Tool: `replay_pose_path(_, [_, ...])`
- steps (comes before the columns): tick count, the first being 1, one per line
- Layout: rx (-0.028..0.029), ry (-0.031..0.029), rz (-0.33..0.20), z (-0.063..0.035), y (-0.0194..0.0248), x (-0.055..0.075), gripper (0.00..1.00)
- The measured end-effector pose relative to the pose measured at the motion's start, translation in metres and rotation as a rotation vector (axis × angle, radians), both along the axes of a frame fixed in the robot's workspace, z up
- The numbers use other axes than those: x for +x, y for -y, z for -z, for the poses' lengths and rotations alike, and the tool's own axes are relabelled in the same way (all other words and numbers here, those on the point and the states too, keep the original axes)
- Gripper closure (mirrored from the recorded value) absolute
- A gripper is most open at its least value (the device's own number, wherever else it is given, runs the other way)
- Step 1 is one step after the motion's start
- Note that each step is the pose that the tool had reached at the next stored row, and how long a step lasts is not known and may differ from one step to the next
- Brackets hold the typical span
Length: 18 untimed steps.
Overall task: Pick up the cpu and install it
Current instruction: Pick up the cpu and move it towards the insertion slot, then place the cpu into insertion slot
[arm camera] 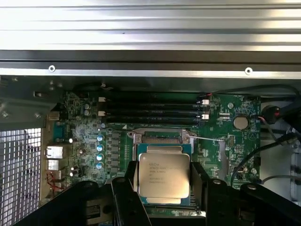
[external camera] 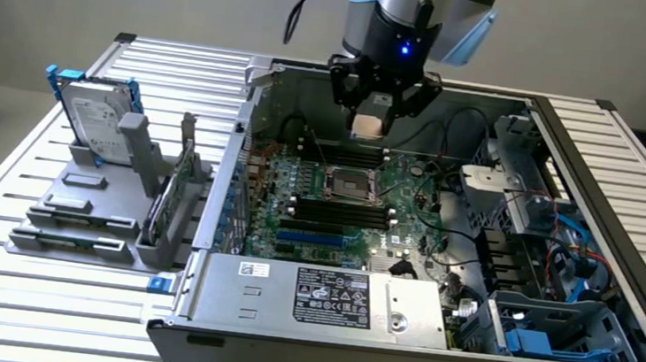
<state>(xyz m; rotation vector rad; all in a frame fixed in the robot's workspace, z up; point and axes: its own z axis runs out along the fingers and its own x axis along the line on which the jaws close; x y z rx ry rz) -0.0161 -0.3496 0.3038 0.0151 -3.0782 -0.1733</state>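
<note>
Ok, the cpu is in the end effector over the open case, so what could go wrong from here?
The cpu is gripped by two edges in the end effector, above the motherboard; a slip could drop it onto components. The socket looks barely larger than the chip, so a slight offset or tilt might seat it crooked. The memory slots lie close beside the socket; the end effector could clip them.
</note>
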Motion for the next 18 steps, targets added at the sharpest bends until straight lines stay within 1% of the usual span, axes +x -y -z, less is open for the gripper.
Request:
replay_pose_path(3, [-0.0001,0.0,0.0,0.0053,0.0005,0.0,0.45])
replay_pose_path(18, [0.0001,-0.0007,0.0,0.0055,0.0005,0.0,0.45])
